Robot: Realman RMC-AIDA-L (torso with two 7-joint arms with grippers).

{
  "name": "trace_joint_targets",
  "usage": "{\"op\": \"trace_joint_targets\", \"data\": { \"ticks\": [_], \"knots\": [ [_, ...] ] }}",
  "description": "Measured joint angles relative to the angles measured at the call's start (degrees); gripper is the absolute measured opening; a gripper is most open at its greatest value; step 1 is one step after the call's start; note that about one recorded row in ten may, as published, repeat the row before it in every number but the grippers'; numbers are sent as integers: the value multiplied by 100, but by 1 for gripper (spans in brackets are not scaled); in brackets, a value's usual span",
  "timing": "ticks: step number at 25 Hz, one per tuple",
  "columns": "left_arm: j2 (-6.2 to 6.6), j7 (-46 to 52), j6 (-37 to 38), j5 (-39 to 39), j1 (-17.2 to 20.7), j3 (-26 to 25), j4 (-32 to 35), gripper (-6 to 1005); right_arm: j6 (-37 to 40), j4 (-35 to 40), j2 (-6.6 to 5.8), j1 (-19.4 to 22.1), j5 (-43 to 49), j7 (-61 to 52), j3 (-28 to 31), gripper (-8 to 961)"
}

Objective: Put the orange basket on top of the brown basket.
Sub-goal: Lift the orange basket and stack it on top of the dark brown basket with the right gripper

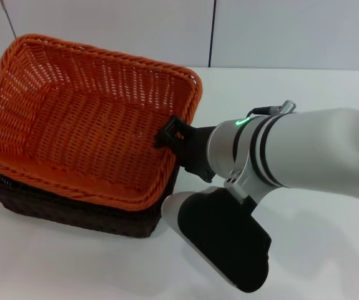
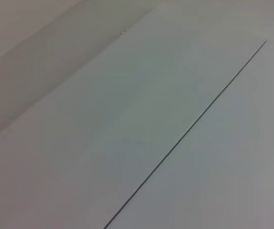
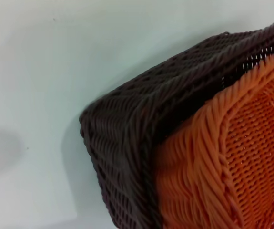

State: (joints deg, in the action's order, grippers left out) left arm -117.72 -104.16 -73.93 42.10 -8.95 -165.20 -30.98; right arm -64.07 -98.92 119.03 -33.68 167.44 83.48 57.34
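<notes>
head view: orange basket (image 1: pixel 73 119) nested in the brown basket (image 1: pixel 67 209), tilted, far rim raised well above the dark one, near rim standing clear of the brown rim. only the brown basket's near wall and right near corner visible under the orange weave. both standing on the white desk (image 1: pixel 329 250), toward its left part. right gripper (image 1: pixel 168 133) at the orange basket's right wall, one black finger reaching over the braided rim into the inside; other finger hidden behind the wall, so cannot tell whether clenched on the rim or released. white right arm with black bands and a small green light just right of the orange basket, stretching off the right edge; a black and white link lying lower, near the brown basket's right near corner. pale wall panels with a dark seam behind the baskets. left gripper out of sight.

left wrist view: only plain pale panels crossed by a thin dark seam; neither basket nor any gripper visible.

right wrist view: close on one corner of the brown basket (image 3: pixel 127 143), dark weave against the white desk (image 3: pixel 41 71). orange basket (image 3: pixel 232 162) inside that corner, its braided rim standing apart from the brown rim. no fingers of the right gripper visible here.
</notes>
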Motion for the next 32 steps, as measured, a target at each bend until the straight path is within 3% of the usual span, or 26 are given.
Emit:
{"op": "trace_joint_targets", "data": {
  "ticks": [11, 21, 27, 32],
  "knots": [
    [12, 3, 16, 46, -51, 44, 101, 737, -570, -349, 36, -221, -46, -249, 119, 306],
    [13, 1, -16, 60, -39, 112, 128, 737, -996, -99, 28, -675, -34, -763, 135, 304],
    [17, 9, -17, 62, -29, 197, 120, 737, -1472, -498, 27, -712, -14, -885, 171, 304],
    [10, 55, -32, 62, -14, 230, 124, 737, -1697, -96, 36, -1057, -12, -1169, 117, 305]
  ]
}}
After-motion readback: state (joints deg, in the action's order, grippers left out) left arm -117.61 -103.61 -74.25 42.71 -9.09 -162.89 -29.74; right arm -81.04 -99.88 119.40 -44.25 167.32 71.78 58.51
